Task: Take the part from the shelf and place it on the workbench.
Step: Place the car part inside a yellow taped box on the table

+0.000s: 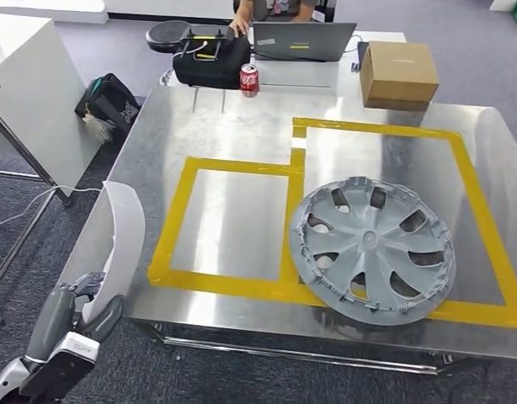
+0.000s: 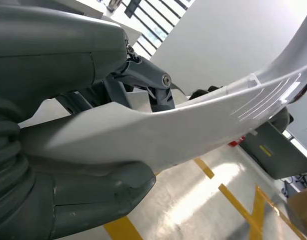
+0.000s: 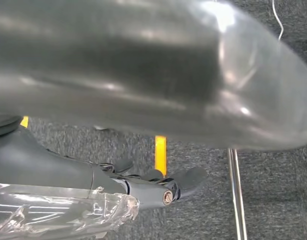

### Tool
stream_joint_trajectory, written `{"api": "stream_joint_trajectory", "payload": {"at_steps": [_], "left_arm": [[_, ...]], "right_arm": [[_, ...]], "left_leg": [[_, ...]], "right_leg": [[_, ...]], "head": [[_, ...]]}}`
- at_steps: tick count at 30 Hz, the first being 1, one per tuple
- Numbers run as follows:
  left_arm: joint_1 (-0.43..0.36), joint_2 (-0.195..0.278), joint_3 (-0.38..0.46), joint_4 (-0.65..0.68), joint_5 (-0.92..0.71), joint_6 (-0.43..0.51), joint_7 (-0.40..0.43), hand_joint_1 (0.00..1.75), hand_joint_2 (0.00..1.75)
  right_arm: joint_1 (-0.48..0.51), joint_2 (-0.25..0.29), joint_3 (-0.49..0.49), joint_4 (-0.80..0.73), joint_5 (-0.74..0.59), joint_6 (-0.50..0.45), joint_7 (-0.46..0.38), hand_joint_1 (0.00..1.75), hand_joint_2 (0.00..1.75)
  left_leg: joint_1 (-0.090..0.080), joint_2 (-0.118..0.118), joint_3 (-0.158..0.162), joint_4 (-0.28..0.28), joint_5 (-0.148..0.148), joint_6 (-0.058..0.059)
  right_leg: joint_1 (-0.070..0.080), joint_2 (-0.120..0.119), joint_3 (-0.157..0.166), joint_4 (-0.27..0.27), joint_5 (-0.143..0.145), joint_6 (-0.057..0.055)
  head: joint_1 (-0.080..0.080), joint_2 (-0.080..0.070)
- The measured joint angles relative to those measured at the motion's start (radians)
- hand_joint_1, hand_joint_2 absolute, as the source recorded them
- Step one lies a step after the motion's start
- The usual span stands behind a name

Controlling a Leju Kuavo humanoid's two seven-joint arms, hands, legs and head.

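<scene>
A white curved part [image 1: 124, 225] stands upright over the left front corner of the metal workbench [image 1: 237, 135]. My left hand [image 1: 84, 310] grips it at its lower end, just off the bench's edge. In the left wrist view the white part [image 2: 163, 130] runs between my thick thumb [image 2: 88, 200] and the darker fingers [image 2: 144, 80], above the bench's yellow tape. The left taped rectangle [image 1: 231, 223] is bare. My right hand [image 3: 144, 187] hangs over grey carpet with its fingers stretched out and nothing in them.
A grey hubcap [image 1: 372, 248] lies in the right taped rectangle. At the far edge are a cardboard box [image 1: 399, 74], a red can [image 1: 249, 79], a black case [image 1: 211, 57] and a laptop [image 1: 303, 40] with a person [image 1: 269, 8] behind. A white panel [image 1: 34, 93] stands at left.
</scene>
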Motion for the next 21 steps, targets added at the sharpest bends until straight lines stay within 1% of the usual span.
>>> {"api": "stream_joint_trajectory", "payload": {"at_steps": [1, 2, 3, 4, 5, 6, 7, 8, 9, 10, 11, 12, 13, 14, 17, 18, 21], "left_arm": [[-0.003, -0.001, 0.0, 0.001, -0.001, -0.004, 0.001, 1.75, 1.75], [-0.007, -0.002, 0.0, 0.001, -0.004, -0.009, 0.003, 1.75, 1.75], [-0.01, -0.004, -0.001, 0.001, -0.009, -0.014, 0.004, 1.75, 1.75], [-0.013, -0.006, -0.001, 0.002, -0.015, -0.019, 0.006, 1.75, 1.75], [-0.015, -0.007, -0.001, 0.003, -0.024, -0.024, 0.007, 1.75, 1.75], [-0.017, -0.007, -0.002, 0.004, -0.034, -0.028, 0.006, 1.75, 1.75], [-0.02, -0.007, -0.004, 0.007, -0.045, -0.032, 0.003, 1.75, 1.75], [-0.023, -0.007, -0.007, 0.011, -0.057, -0.034, -0.002, 1.75, 1.75], [-0.027, -0.007, -0.011, 0.015, -0.07, -0.035, -0.009, 1.75, 1.75], [-0.032, -0.007, -0.017, 0.019, -0.085, -0.036, -0.017, 1.75, 1.75], [-0.038, -0.007, -0.023, 0.023, -0.099, -0.036, -0.027, 1.75, 1.75], [-0.045, -0.007, -0.029, 0.028, -0.111, -0.036, -0.035, 1.75, 1.75], [-0.051, -0.006, -0.035, 0.032, -0.122, -0.036, -0.042, 1.75, 1.75], [-0.057, -0.005, -0.039, 0.037, -0.135, -0.036, -0.047, 1.75, 1.75], [-0.076, -0.002, -0.054, 0.049, -0.207, -0.036, -0.048, 1.75, 1.75], [-0.084, -0.001, -0.06, 0.052, -0.238, -0.036, -0.044, 1.75, 1.75], [-0.11, 0.001, -0.076, 0.068, -0.34, -0.036, -0.014, 1.75, 1.75]], "right_arm": [[0.002, 0.0, 0.001, -0.001, -0.001, -0.001, 0.001, 0.0, 0.0], [0.003, 0.001, 0.002, -0.002, -0.002, -0.002, 0.002, 0.0, 0.0], [0.004, 0.001, 0.003, -0.003, -0.002, -0.004, 0.003, 0.0, 0.0], [0.003, 0.001, 0.005, -0.004, -0.003, -0.005, 0.003, 0.0, 0.0], [0.003, 0.001, 0.007, -0.006, -0.003, -0.005, 0.003, 0.0, 0.0], [0.002, 0.001, 0.009, -0.007, -0.003, -0.005, 0.002, 0.0, 0.0], [0.002, 0.001, 0.011, -0.007, -0.003, -0.003, 0.0, 0.0, 0.0], [0.002, 0.001, 0.012, -0.007, 0.0, 0.0, -0.003, 0.0, 0.0], [0.002, 0.001, 0.013, -0.007, 0.005, 0.003, -0.007, 0.0, 0.0], [0.002, 0.001, 0.013, -0.006, 0.013, 0.007, -0.014, 0.0, 0.0], [0.0, 0.001, 0.013, -0.005, 0.022, 0.01, -0.021, 0.0, 0.0], [-0.002, 0.001, 0.013, -0.003, 0.031, 0.013, -0.028, 0.0, 0.0], [-0.006, 0.001, 0.013, 0.001, 0.04, 0.016, -0.035, 0.0, 0.0], [-0.01, 0.001, 0.012, 0.004, 0.047, 0.019, -0.04, 0.0, 0.0], [-0.025, 0.001, 0.01, 0.015, 0.068, 0.03, -0.052, 0.0, 0.0], [-0.03, 0.001, 0.009, 0.018, 0.074, 0.035, -0.055, 0.0, 0.0], [-0.036, 0.001, 0.003, 0.03, 0.093, 0.048, -0.062, 0.0, 0.0]], "left_leg": [[0.0, 0.006, 0.003, -0.001, -0.003, 0.009], [0.001, 0.014, 0.007, -0.004, -0.005, 0.016], [0.003, 0.023, 0.014, -0.007, -0.008, 0.023], [0.004, 0.032, 0.021, -0.009, -0.011, 0.031], [0.003, 0.041, 0.027, -0.011, -0.016, 0.036], [0.002, 0.048, 0.033, -0.011, -0.022, 0.04], [0.0, 0.054, 0.039, -0.011, -0.028, 0.042], [0.0, 0.058, 0.046, -0.011, -0.035, 0.042], [-0.001, 0.062, 0.056, -0.011, -0.044, 0.042], [-0.001, 0.063, 0.069, -0.011, -0.052, 0.041], [-0.001, 0.064, 0.081, -0.011, -0.062, 0.039], [-0.003, 0.064, 0.092, -0.011, -0.071, 0.036], [-0.005, 0.063, 0.099, -0.012, -0.079, 0.031], [-0.007, 0.062, 0.103, -0.01, -0.084, 0.029], [-0.01, 0.062, 0.112, -0.017, -0.086, 0.033], [-0.01, 0.062, 0.116, -0.024, -0.086, 0.033], [-0.011, 0.064, 0.123, -0.042, -0.085, 0.027]], "right_leg": [[-0.002, 0.006, 0.002, -0.006, 0.0, 0.005], [-0.002, 0.002, 0.003, -0.005, -0.002, 0.01], [-0.001, -0.015, -0.004, 0.013, -0.011, 0.014], [0.0, -0.037, -0.023, 0.052, -0.027, 0.018], [0.002, -0.062, -0.056, 0.111, -0.049, 0.02], [0.003, -0.08, -0.104, 0.184, -0.073, 0.022], [0.003, -0.087, -0.149, 0.247, -0.087, 0.022], [0.003, -0.09, -0.184, 0.285, -0.083, 0.021], [0.003, -0.091, -0.203, 0.287, -0.058, 0.02], [0.004, -0.092, -0.199, 0.247, -0.014, 0.017], [0.004, -0.093, -0.181, 0.181, 0.04, 0.012], [0.006, -0.095, -0.159, 0.119, 0.079, 0.007], [0.007, -0.097, -0.139, 0.071, 0.103, 0.003], [0.008, -0.098, -0.127, 0.044, 0.114, 0.004], [0.007, -0.092, -0.118, 0.033, 0.112, 0.008], [0.007, -0.091, -0.118, 0.033, 0.11, 0.005], [0.007, -0.09, -0.117, 0.032, 0.105, -0.002]], "head": [[0.0, 0.0], [0.001, 0.0], [0.004, 0.0], [0.008, 0.0], [0.011, 0.0], [0.013, 0.0], [0.014, 0.0], [0.014, 0.0], [0.015, 0.0], [0.015, 0.0], [0.016, 0.0], [0.017, 0.0], [0.017, 0.0], [0.017, 0.0], [0.015, 0.0], [0.015, 0.0], [0.015, 0.0]]}}
